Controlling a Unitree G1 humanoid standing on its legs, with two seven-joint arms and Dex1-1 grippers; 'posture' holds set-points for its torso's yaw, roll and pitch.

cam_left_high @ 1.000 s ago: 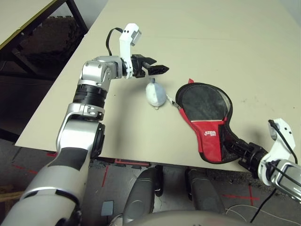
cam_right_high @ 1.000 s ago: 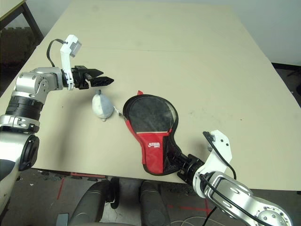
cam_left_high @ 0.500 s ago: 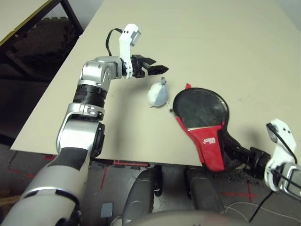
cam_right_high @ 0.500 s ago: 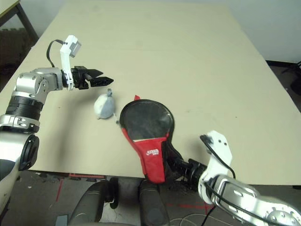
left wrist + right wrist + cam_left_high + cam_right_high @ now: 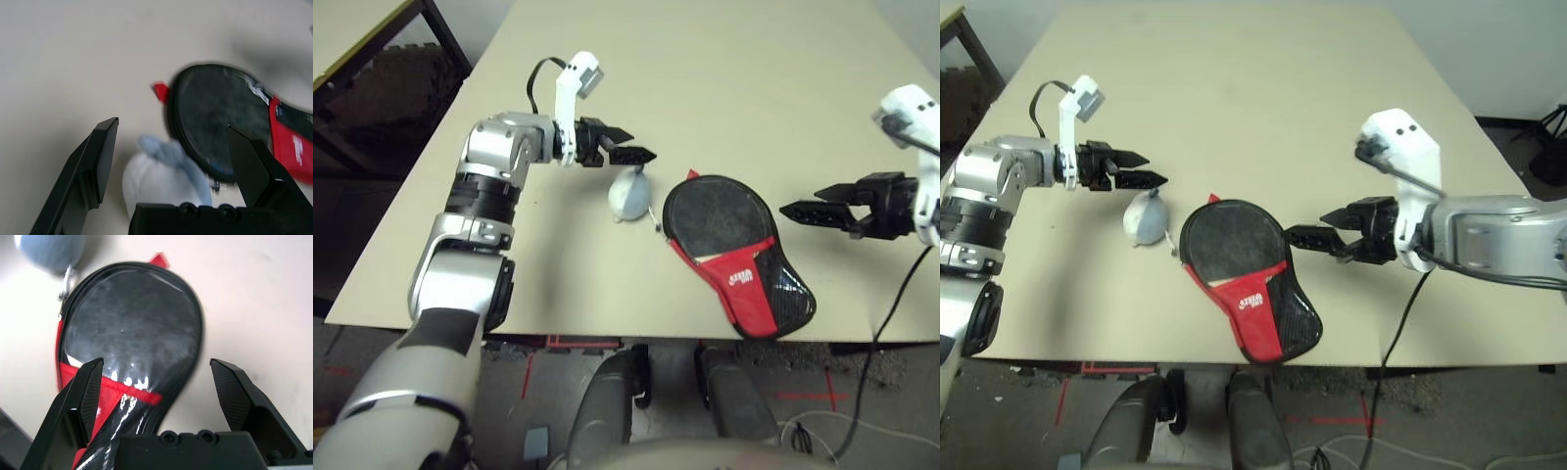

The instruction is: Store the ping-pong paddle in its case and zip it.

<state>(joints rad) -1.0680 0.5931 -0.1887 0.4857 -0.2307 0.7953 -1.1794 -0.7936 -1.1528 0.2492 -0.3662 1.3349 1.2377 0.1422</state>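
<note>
Here the case [image 5: 736, 250] lies flat near the front edge of the table [image 5: 724, 88], its round end pointing away from the robot and its narrow red-and-black end angled toward the table's front edge. The round part looks black and dusty with a clear sheen over it; whether the paddle sits inside cannot be told from these pictures. A small red tab sticks out at the rim of the round end, on the far side. Just beside the round end, toward the robot's left, sits a small grey-blue soft lump [image 5: 628, 194] — a thin cord or zipper pull lies between it and the case rim.

The left gripper [image 5: 631, 154] hangs just above and behind the lump, pointing toward the case, its two black fingers spread wide and holding nothing; the left wrist view looks past both fingers [image 5: 90, 169] onto the lump and the round end beyond it.

The right gripper [image 5: 800, 210] hovers off the case's right side, apart from it and above the table, pointing toward the round end — its fingers [image 5: 83, 396] stand wide apart and empty, with the case in between them in the right wrist view.
</note>
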